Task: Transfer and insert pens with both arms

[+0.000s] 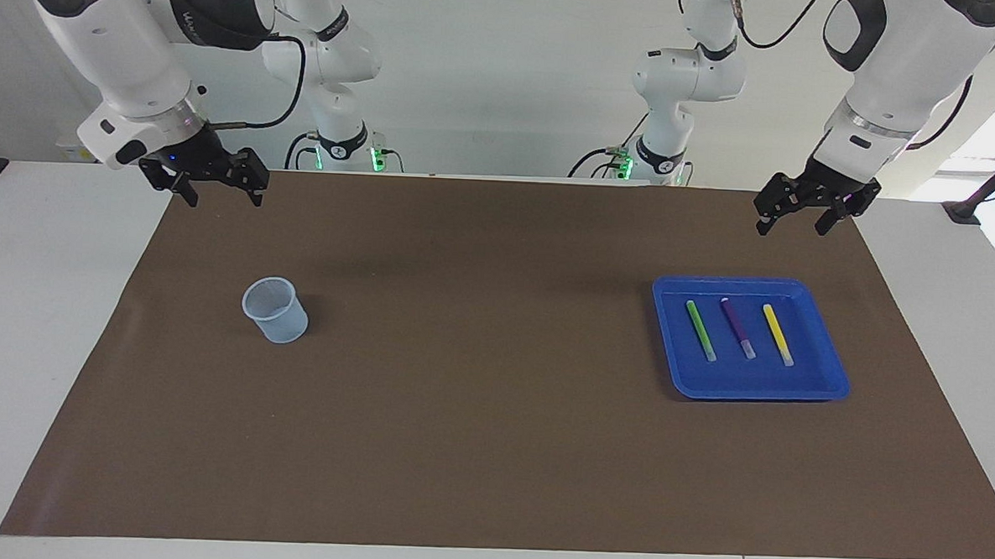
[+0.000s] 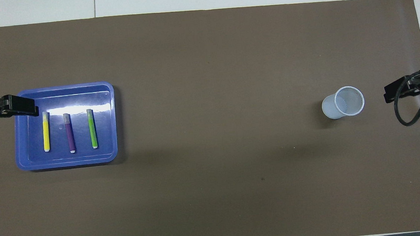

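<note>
Three pens lie side by side in a blue tray [image 1: 821, 376] at the left arm's end of the table: green [image 1: 700, 330], purple [image 1: 738, 329] and yellow [image 1: 778, 334]. From overhead they show as yellow [image 2: 45, 131], purple [image 2: 69, 132] and green [image 2: 92, 128] in the tray [image 2: 67, 162]. My left gripper [image 1: 790, 229] hangs open and empty in the air, over the tray's corner [image 2: 25, 110] in the overhead view. My right gripper [image 1: 225, 200] is also open and empty, raised over the mat's edge at the right arm's end [image 2: 392, 95].
A translucent plastic cup [image 1: 275, 309] stands upright on the brown mat toward the right arm's end [image 2: 343, 102]. A black cable [image 2: 404, 114] loops beside the right wrist. White table surface borders the mat [image 1: 492, 414].
</note>
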Available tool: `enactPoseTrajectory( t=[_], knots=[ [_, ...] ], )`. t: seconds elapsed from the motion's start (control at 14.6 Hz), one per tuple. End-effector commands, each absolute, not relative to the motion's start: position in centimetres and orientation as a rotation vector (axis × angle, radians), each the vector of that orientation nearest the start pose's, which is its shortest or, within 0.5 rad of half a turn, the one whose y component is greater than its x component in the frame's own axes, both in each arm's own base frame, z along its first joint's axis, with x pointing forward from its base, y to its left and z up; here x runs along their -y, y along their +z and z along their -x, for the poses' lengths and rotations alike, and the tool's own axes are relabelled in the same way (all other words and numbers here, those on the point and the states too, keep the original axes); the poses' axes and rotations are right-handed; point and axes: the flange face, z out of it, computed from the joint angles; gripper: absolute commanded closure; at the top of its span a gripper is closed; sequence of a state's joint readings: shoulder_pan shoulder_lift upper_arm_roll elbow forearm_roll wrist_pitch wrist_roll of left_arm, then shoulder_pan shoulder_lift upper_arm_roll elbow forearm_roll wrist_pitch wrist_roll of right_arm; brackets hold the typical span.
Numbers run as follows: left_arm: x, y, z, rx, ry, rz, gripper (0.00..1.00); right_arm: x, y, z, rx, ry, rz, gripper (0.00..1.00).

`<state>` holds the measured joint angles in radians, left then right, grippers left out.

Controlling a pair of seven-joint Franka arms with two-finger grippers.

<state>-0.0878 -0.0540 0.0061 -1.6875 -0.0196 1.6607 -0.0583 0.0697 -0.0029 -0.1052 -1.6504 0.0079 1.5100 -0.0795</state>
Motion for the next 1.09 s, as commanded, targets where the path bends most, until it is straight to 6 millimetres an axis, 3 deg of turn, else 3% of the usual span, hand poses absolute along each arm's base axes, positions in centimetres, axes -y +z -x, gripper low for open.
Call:
enactPoseTrajectory(
  t=[0.0,0.14,0.41,0.62,0.82,1.03],
  knots=[
    [4.1,59.9,-53.9,-0.028,-0.031,3.152,0.00,1.5,58.5,-53.8,0.059,0.208,3.090,0.00],
    [3.7,58.5,-53.0,-0.020,-0.023,3.151,0.00,1.2,59.4,-53.3,0.069,0.187,3.090,0.00],
    [1.4,55.1,-53.3,-0.097,0.010,3.149,0.00,-3.3,59.4,-53.3,0.224,0.170,3.011,0.00],
    [-0.9,50.9,-53.9,-0.072,0.024,3.150,0.00,-4.4,57.5,-51.6,0.152,0.218,2.827,0.00],
    [-3.3,45.7,-55.9,-0.048,0.064,3.150,0.00,-5.9,55.0,-50.6,0.119,0.198,2.738,0.00],
    [-6.0,40.5,-57.9,0.008,0.067,3.150,0.00,-8.0,51.9,-51.5,-0.055,0.176,2.560,0.00]
  ],
)
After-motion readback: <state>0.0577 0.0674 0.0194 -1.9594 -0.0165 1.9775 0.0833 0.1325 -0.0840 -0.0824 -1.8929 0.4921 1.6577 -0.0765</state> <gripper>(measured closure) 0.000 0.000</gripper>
